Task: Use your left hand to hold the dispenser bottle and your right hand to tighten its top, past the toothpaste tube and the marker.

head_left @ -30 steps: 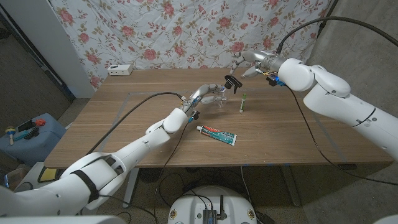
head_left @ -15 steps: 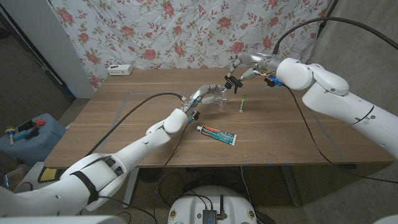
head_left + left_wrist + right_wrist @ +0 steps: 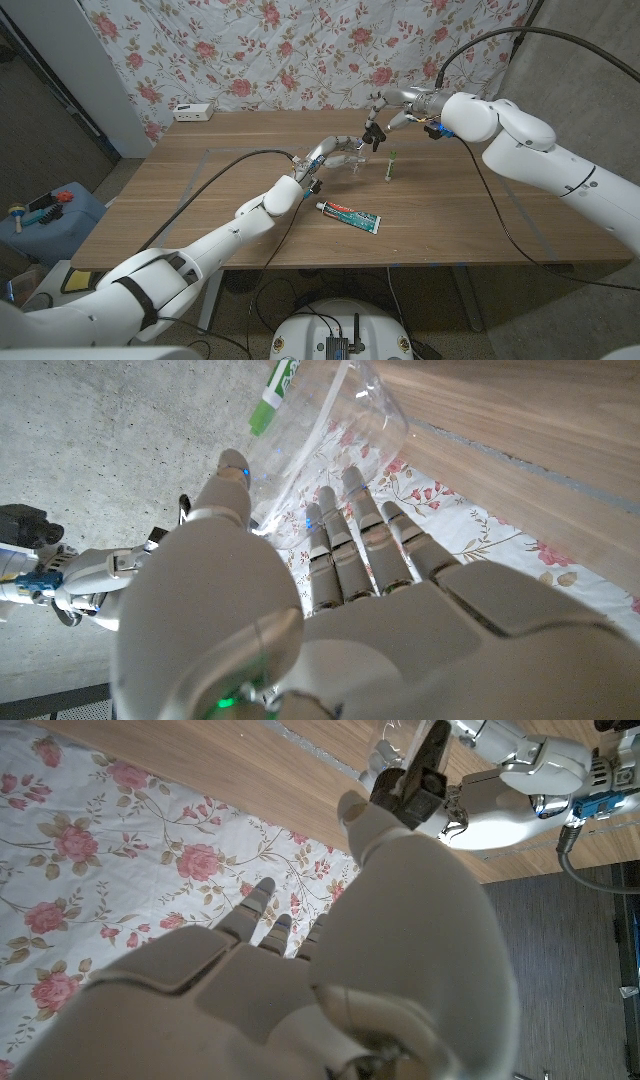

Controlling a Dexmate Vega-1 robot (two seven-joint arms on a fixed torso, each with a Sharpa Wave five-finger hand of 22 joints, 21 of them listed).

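Observation:
The clear dispenser bottle (image 3: pixel 355 160) stands on the table beyond the toothpaste tube (image 3: pixel 350 215), and my left hand (image 3: pixel 335 152) grips it from the side. In the left wrist view my left hand (image 3: pixel 300 590) has its fingers around the clear bottle (image 3: pixel 335 430). The black pump top (image 3: pixel 372 136) sits on the bottle. My right hand (image 3: pixel 393 104) reaches down onto it from behind. The right wrist view has my right hand (image 3: pixel 400 920) with its thumb against the black top (image 3: pixel 418 782). The green and white marker (image 3: pixel 392 165) stands upright just right of the bottle.
A white power strip (image 3: pixel 192 111) lies at the table's far left edge. A flowered cloth (image 3: pixel 300 50) hangs behind the table. A blue box (image 3: pixel 45 215) stands on the floor at the left. Cables trail from both arms over the wooden table (image 3: pixel 480 210).
My right hand has barely moved and is still at the black top. The left hand and the bottle have stayed where they were.

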